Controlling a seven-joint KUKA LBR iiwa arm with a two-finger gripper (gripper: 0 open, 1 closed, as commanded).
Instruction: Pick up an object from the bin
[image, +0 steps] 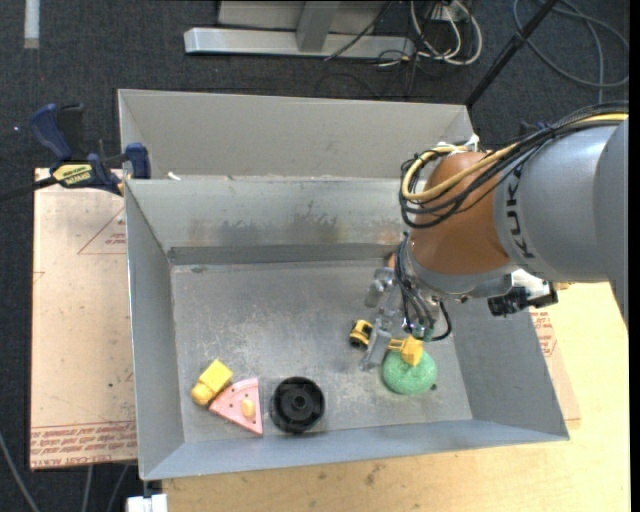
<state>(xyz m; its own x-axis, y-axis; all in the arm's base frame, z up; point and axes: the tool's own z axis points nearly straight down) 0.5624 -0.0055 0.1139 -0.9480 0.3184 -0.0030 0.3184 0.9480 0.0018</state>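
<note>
The arm reaches in over the right edge of the bin (150, 300), wrist bent steeply down. Its claw (388, 345) sits low beside a green rounded lump (410, 376) near the front right corner. Whether the claw is open or closed cannot be told. This looks like the grasping step, and the next move probably calls for a firm hold, then a straight lift.

The grey metal bin (270, 320) has a flat, scuffed floor between sloping walls. On that floor a green rounded lump (412, 376) lies directly beneath the end effector (390, 348), toward the near wall. Well away from the end effector, toward the view's left along the near wall, lie a black round disc (297, 404), then a pink wedge (241, 406), with a yellow block (212, 383) just beside the wedge, farthest off.
</note>
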